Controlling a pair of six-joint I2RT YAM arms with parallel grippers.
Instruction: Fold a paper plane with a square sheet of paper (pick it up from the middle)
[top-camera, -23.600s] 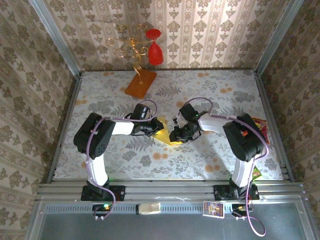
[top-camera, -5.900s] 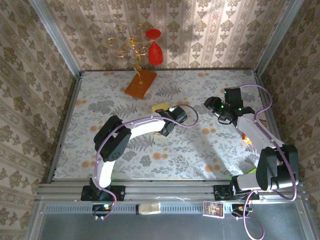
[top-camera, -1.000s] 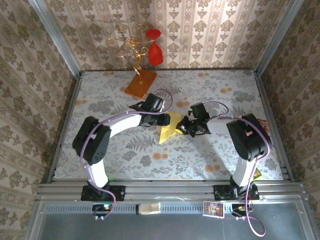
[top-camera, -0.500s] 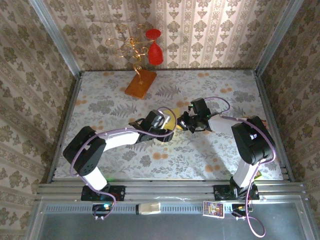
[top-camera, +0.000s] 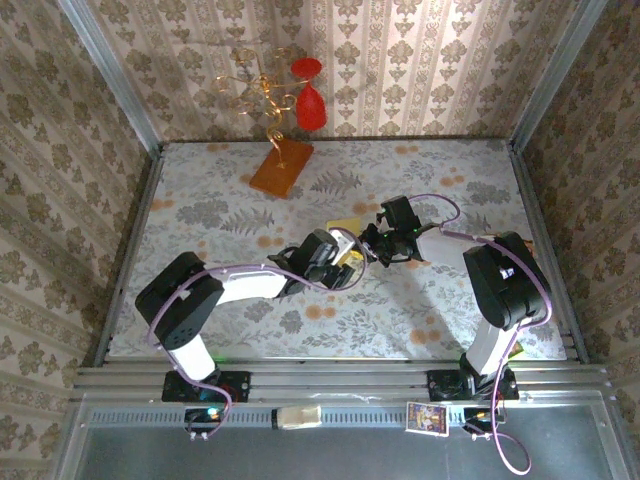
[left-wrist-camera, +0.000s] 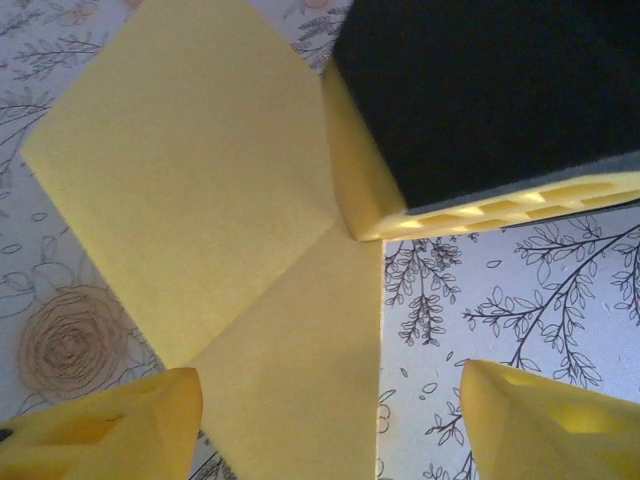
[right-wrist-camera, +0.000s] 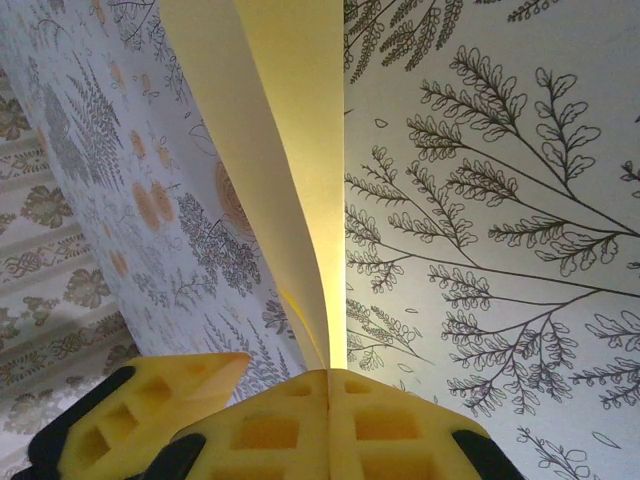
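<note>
**At the middle of the table: a folded sheet pinned by one arm, the other poised open**

At the centre of the flower-and-fern-patterned table (top-camera: 400, 330), a pale-yellow square sheet of thin paper (left-wrist-camera: 200, 180) lies partly folded, with one flap laid over it along a diagonal crease. The right fingers (right-wrist-camera: 400, 430) are pressed together on one edge of the sheet, pinching it. In the right wrist view the paper rises from between them in a loose, unflattened bend. The left fingers (left-wrist-camera: 110, 425) are spread wide above the near part of the sheet and grip nothing.

The step in hand looks like setting the next crease. To do it well, the right fingers should hold their pinch steady so the sheet cannot slide. The left fingers should then come down on the flap's free edge, line it up with the crease already made, and press along the fold from the pinned end outward. Thin paper buckles easily, so a light, flat stroke would likely serve better than a hard squeeze.

Counted:
- One sheet of paper.
- Two arms, each with two fingers.
- One orange-brown rectangular slab (top-camera: 281, 166) at the far side of the table, well apart from the sheet.
- One gold wire stand (top-camera: 255, 90) on that slab.
- One red glass (top-camera: 311, 105) hung on the stand.
</note>
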